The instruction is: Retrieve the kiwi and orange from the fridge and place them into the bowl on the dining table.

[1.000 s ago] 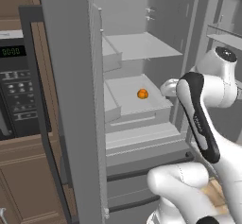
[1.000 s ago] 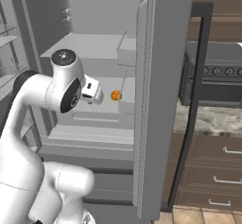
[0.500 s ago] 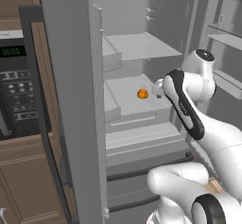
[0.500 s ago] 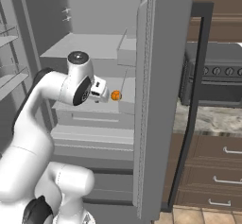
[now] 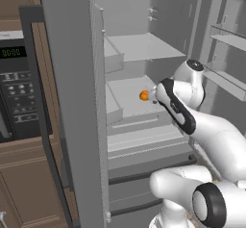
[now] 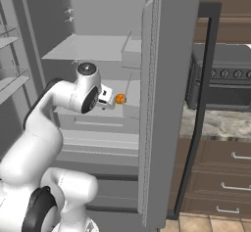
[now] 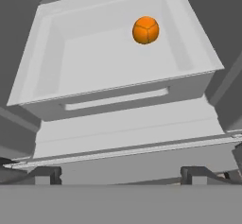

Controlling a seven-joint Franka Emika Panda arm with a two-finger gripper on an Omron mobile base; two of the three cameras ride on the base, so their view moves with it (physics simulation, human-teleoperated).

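Note:
The fridge (image 5: 72, 102) stands open, showing its pale grey shelves. The orange (image 5: 144, 95) lies in a shallow white tray (image 7: 118, 95) on the middle shelf. My gripper (image 6: 109, 99) reaches into the fridge at that shelf's height, a short way in front of the orange (image 6: 119, 99) and not touching it. In the hand view the orange (image 7: 145, 30) sits toward the tray's back right, well beyond my open gripper (image 7: 120, 175), whose fingertips (image 7: 45, 173) stand far apart with nothing between them. The kiwi, the bowl and the dining table are out of view.
A black built-in microwave (image 5: 14, 92) sits left of the fridge door over brown cabinets. On the other side stand a dark stove (image 6: 220, 79), a stone counter and brown drawers (image 6: 220, 182). Door shelves (image 5: 226, 39) jut out beside my arm.
My arm has swung forward into the fridge, bringing the hand up close to the orange. The orange has not moved and the jaws stayed wide.

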